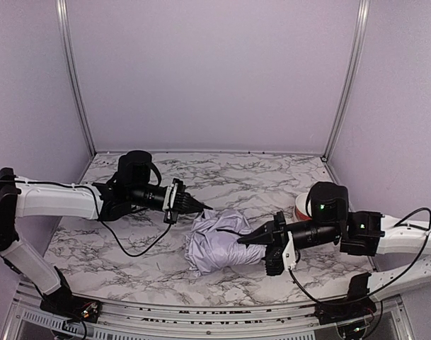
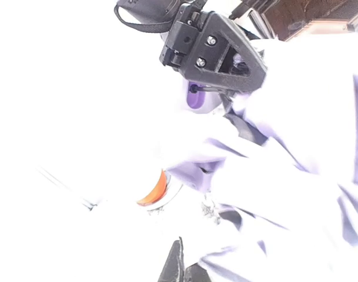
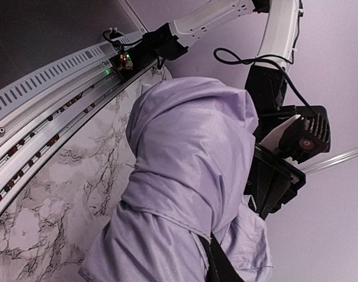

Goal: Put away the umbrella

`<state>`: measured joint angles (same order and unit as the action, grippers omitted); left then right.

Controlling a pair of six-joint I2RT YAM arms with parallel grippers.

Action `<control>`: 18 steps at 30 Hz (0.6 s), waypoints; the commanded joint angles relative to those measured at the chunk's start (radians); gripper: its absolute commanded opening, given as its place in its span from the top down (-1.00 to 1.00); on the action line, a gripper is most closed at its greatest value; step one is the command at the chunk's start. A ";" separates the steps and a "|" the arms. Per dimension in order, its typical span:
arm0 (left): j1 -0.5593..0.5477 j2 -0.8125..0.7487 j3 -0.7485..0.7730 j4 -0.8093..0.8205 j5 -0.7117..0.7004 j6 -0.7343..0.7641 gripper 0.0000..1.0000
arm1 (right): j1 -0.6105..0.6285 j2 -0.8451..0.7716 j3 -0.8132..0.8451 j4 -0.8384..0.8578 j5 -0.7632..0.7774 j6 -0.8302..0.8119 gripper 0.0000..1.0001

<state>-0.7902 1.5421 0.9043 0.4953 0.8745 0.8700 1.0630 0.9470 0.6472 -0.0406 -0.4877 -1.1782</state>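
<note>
Bundling: crumpled pale lavender fabric umbrella (image 1: 215,244) pinched in right gripper (image 1: 255,246), just ahead of closed left gripper (image 1: 202,207); strapping probably next

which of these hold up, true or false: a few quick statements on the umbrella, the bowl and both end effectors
1. The umbrella is held bunched up above the marble table. True.
2. The bowl sits on the left arm's side. False: the orange-and-white bowl is on the right, partly hidden behind the right arm.
3. The left end effector reaches the umbrella at its far-left edge. True.
4. The right end effector hangs high above the table, clear of the fabric. False: it is gripping the umbrella's right side.
</note>
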 commanded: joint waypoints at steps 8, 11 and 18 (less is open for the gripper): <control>-0.054 -0.037 0.002 0.039 -0.324 0.198 1.00 | 0.035 0.245 -0.093 0.030 -0.246 0.253 1.00; -0.144 -0.072 -0.042 0.019 -0.404 0.268 1.00 | -0.021 0.342 -0.067 0.073 -0.253 0.395 1.00; -0.250 -0.121 -0.101 0.023 -0.494 0.255 1.00 | -0.107 0.460 -0.035 0.149 -0.149 0.569 1.00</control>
<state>-1.0172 1.5105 0.7921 0.3878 0.4671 1.1271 0.9863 1.3560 0.6010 0.1612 -0.6308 -0.7914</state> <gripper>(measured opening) 0.004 0.232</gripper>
